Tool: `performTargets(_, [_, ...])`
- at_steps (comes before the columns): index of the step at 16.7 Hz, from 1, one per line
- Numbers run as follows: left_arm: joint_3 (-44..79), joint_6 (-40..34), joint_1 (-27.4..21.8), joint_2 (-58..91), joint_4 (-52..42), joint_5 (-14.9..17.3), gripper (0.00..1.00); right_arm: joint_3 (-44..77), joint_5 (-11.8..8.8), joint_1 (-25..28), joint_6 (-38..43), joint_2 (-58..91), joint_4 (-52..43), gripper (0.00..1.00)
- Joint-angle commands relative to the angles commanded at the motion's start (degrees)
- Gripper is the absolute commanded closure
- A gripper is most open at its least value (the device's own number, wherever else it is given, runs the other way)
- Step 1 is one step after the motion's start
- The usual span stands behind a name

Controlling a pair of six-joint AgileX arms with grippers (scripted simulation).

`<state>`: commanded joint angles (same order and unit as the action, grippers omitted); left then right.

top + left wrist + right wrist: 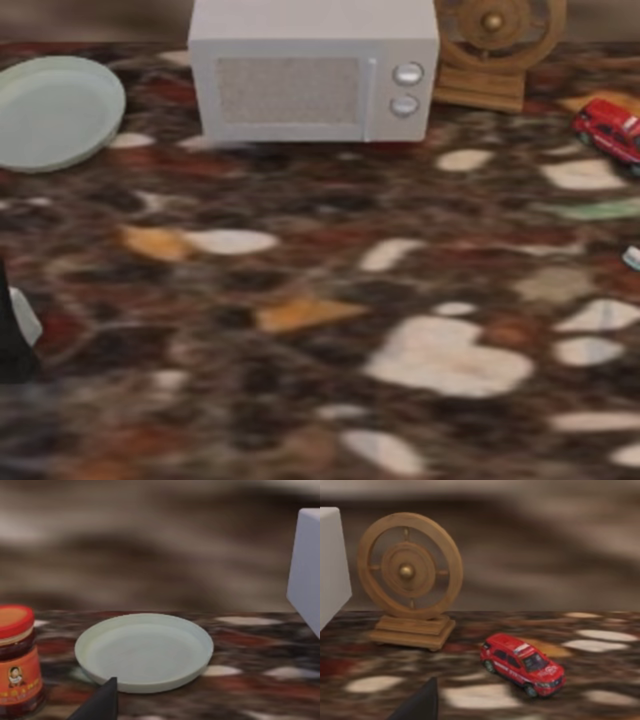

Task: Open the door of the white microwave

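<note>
Left gripper [14, 335], its finger state impossible to tell, sat at the table's left edge, well short of the shut door [288, 90] of the white microwave [313, 68] at the far side.

White microwave [312, 60] with grey speckled door [288, 90]; pale green plate [55, 110]; red toy car [608, 125] (white roof markings); brown-mottled table [320, 330].

A table [300, 330] of dark speckled stone carries everything. On it the microwave [313, 68] stands at twelve o'clock, with a pale green plate [55, 110] at ten and a wooden wheel on a stand [492, 50] at one. A red toy car [608, 127] sits at two, and a red-lidded jar [17, 660] stands just beside the plate.
</note>
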<state>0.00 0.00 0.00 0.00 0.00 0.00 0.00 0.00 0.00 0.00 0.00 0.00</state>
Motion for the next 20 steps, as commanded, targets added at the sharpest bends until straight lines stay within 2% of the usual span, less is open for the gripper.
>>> performTargets(4, [1.7,-0.5,-1.1,1.7,-0.1,-0.8,0.0,0.0,0.0,0.0,0.0,0.0,0.0,0.0])
performTargets(7, [8.6,-2.5,-5.0,9.0,-0.3,-4.1,0.0,0.0,0.0,0.0,0.0,0.0,0.0,0.0])
performTargets(11, [22.8,-6.6,-13.0,27.1,-1.0,-11.3,0.0,0.0,0.0,0.0,0.0,0.0,0.0,0.0])
performTargets(20, [59.1,-17.4,-34.2,81.9,-4.5,-30.4,0.0,0.0,0.0,0.0,0.0,0.0,0.0,0.0])
